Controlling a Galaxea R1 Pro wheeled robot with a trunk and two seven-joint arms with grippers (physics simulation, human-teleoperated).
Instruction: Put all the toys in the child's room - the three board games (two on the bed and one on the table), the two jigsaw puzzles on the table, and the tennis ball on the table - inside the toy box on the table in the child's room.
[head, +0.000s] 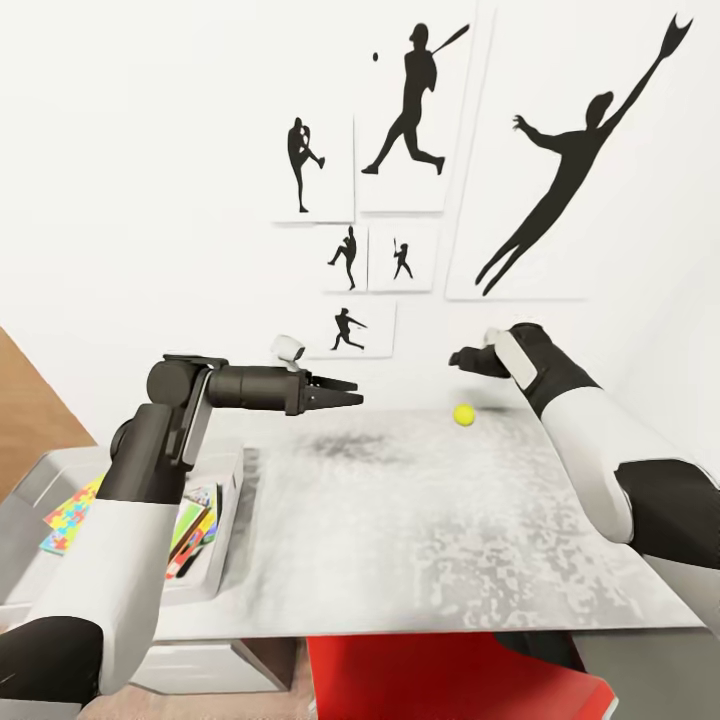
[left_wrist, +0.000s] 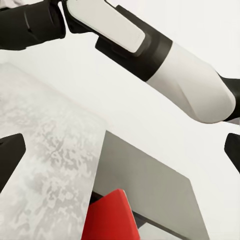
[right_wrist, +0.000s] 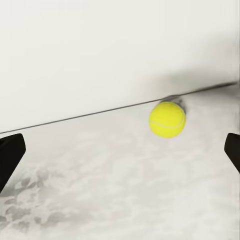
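Observation:
The tennis ball (head: 463, 414) (right_wrist: 167, 119) lies on the table (head: 420, 520) near its far edge, by the wall. My right gripper (head: 463, 358) (right_wrist: 120, 152) hovers just above and behind the ball, open, with nothing between its fingers. My left gripper (head: 343, 395) (left_wrist: 120, 152) is held over the table's far left part, pointing toward the right arm, open and empty. The toy box (head: 232, 500) sits at the table's left end, partly hidden by my left arm. Inside it lie a jigsaw puzzle (head: 68, 516) and colourful flat boxes (head: 195, 525).
A red chair (head: 450, 680) (left_wrist: 107, 217) stands under the table's near edge. The white wall with black baseball-player pictures (head: 405, 110) rises right behind the table. Wood floor (head: 30, 410) shows at the far left.

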